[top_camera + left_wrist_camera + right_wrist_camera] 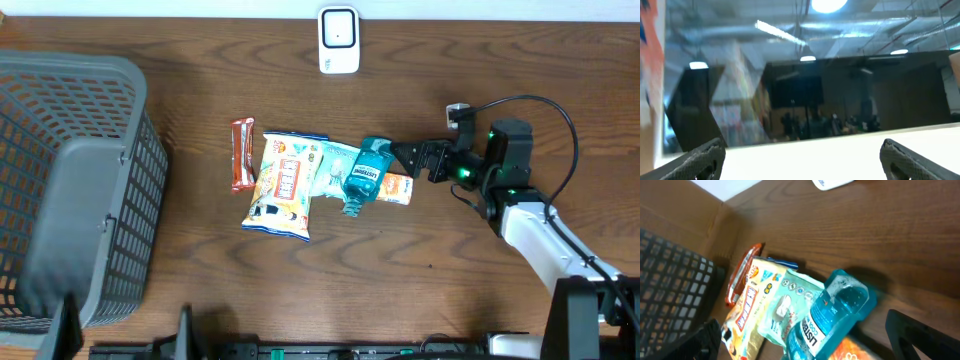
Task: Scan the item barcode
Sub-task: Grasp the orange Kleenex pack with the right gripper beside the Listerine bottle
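At your far left stands the gray mesh basket (80, 190), on the wooden table (450, 290). Your left gripper (802, 156) shows at the overhead view's bottom edge and in its own wrist view. It is tipped up toward ceiling lights and a dark panel, with its fingers spread wide at the frame's lower corners and nothing between them.

Next along, a red snack bar wrapper (241, 153) lies flat, just beside a yellow-and-white snack bag (282, 187). A pale green pouch (335, 165) overlaps that bag's right edge. Well apart at the table's far edge, the white barcode scanner (339, 40) sits above the pile.

The item nearest your working tool is the teal Listerine mouthwash bottle (367, 175). It lies on its side across the green pouch, cap end toward the near edge and flat base toward the far right. An orange packet (398, 188) pokes out from under its right side.

Your right gripper (404, 160) hangs just beside the bottle's base, pointing left at it. Its jaws stand fully wide and hold nothing. In its wrist view the bottle lies between the two fingers, apart from both.
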